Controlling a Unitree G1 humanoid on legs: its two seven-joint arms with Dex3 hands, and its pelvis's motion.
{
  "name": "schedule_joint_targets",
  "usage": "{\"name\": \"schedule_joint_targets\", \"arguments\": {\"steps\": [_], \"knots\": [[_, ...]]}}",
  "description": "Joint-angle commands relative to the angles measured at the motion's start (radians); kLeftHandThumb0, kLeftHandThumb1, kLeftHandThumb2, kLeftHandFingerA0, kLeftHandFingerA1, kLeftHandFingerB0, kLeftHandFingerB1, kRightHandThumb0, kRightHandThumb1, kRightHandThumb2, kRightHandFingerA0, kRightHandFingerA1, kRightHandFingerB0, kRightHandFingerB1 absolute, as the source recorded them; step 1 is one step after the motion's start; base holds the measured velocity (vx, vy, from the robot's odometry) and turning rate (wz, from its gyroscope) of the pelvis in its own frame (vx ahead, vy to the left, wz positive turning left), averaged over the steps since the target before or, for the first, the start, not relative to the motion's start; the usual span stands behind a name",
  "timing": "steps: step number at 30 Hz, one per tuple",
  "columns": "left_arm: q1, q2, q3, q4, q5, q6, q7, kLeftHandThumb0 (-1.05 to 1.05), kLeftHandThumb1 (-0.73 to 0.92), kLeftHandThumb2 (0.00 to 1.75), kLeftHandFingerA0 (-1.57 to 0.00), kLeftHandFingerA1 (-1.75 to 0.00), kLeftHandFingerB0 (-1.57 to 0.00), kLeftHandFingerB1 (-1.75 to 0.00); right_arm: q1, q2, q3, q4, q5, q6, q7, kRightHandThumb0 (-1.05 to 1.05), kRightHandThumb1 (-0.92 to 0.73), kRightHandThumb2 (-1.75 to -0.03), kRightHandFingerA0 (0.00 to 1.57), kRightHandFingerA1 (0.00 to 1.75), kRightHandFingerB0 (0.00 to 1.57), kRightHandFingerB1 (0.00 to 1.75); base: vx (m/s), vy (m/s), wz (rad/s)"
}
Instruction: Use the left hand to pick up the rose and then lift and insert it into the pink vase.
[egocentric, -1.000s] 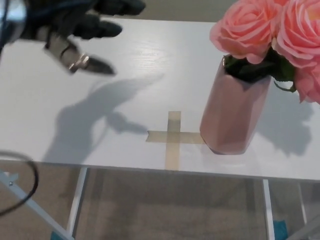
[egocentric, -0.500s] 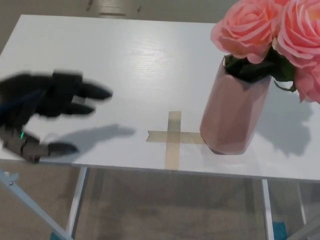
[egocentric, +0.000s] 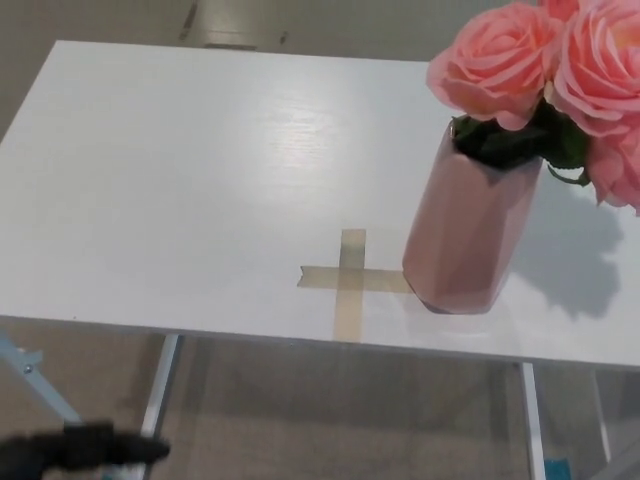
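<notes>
Glossy faceted pink vase (egocentric: 468, 232), ruffled roses (egocentric: 500, 62), left hand (egocentric: 80, 450) blurred, finger state unclear

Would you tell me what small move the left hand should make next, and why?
Probably just settle at rest: the roses already stand in the pink vase, no loose rose lies on the table, and the left hand hangs below the table edge.

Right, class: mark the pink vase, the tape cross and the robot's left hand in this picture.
pink vase (egocentric: 467, 235): head view, middle of its front wall.
tape cross (egocentric: 351, 277): head view, where the two strips cross.
left hand (egocentric: 85, 449): head view, blurred dark shape at the bottom edge, below the table.
</notes>
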Motion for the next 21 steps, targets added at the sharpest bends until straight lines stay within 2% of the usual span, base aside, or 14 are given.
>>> {"name": "schedule_joint_targets", "arguments": {"steps": [1, 2, 3, 4, 8, 9, 13, 16, 18, 21], "knots": [[-0.031, -0.035, -0.152, 0.350, 0.308, -0.217, 0.354, -0.68, 0.47, 0.86, -0.35, -0.48, -0.29, -0.44, 0.047, -0.013, -0.027, 0.020, 0.017, -0.007, -0.010, -0.37, -0.63, -0.59, 0.70, 0.50, 0.58, 0.44, 0.00, 0.000, 0.00], [-0.033, -0.033, -0.156, 0.357, 0.307, -0.222, 0.358, -0.68, 0.47, 0.86, -0.35, -0.48, -0.29, -0.44, 0.047, -0.013, -0.027, 0.020, 0.017, -0.007, -0.010, -0.37, -0.63, -0.59, 0.70, 0.50, 0.58, 0.44, 0.00, 0.000, 0.00], [-0.198, -0.080, -0.198, 0.636, 0.321, -0.180, 0.448, -0.65, 0.51, 0.56, -0.29, -0.32, -0.33, -0.31, 0.031, -0.022, -0.032, 0.020, 0.020, 0.001, -0.004, -0.38, -0.63, -0.59, 0.70, 0.50, 0.58, 0.44, 0.00, 0.000, 0.00], [-0.257, -0.104, -0.175, 0.740, 0.289, -0.170, 0.482, -0.62, 0.49, 0.56, -0.27, -0.31, -0.33, -0.31, 0.027, -0.023, -0.030, 0.019, 0.018, 0.003, -0.005, -0.38, -0.63, -0.59, 0.70, 0.50, 0.58, 0.44, 0.00, 0.000, 0.00], [-0.292, -0.110, -0.173, 0.811, 0.270, -0.190, 0.501, -0.62, 0.49, 0.56, -0.27, -0.31, -0.33, -0.31, 0.027, -0.023, -0.029, 0.019, 0.017, 0.004, -0.006, -0.38, -0.63, -0.59, 0.70, 0.50, 0.58, 0.44, 0.00, 0.000, 0.00], [-0.322, -0.132, -0.128, 0.917, 0.250, -0.228, 0.633, -0.60, 0.48, 0.55, -0.28, -0.32, -0.37, -0.33, 0.018, -0.014, -0.027, 0.017, 0.016, 0.007, -0.009, -0.38, -0.63, -0.59, 0.70, 0.50, 0.58, 0.44, 0.00, 0.000, 0.00], [-0.335, -0.106, -0.207, 1.022, 0.350, -0.311, 0.794, -0.63, 0.54, 0.57, -0.29, -0.31, -0.35, -0.32, -0.014, -0.016, -0.033, 0.011, 0.024, 0.015, -0.001, -0.38, -0.63, -0.59, 0.70, 0.50, 0.58, 0.44, 0.00, 0.000, 0.00], [-0.355, -0.091, -0.214, 1.058, 0.334, -0.303, 0.754, -0.66, 0.54, 0.57, -0.26, -0.31, -0.30, -0.31, -0.027, -0.021, -0.037, 0.009, 0.027, 0.018, 0.004, -0.36, -0.63, -0.58, 0.70, 0.50, 0.59, 0.44, 0.00, 0.000, 0.00], [-0.374, -0.100, -0.123, 1.087, 0.215, -0.298, 0.658, -0.65, 0.54, 0.58, -0.26, -0.31, -0.29, -0.30, -0.037, -0.020, -0.038, 0.002, 0.029, 0.015, 0.014, -0.36, -0.63, -0.58, 0.70, 0.49, 0.60, 0.44, 0.00, 0.000, 0.00], [-0.379, -0.092, -0.129, 1.104, 0.214, -0.328, 0.660, -0.66, 0.55, 0.58, -0.28, -0.31, -0.29, -0.30, -0.039, -0.018, -0.044, -0.001, 0.032, 0.012, 0.018, -0.36, -0.63, -0.58, 0.70, 0.49, 0.60, 0.44, 0.00, 0.000, 0.00]]}}
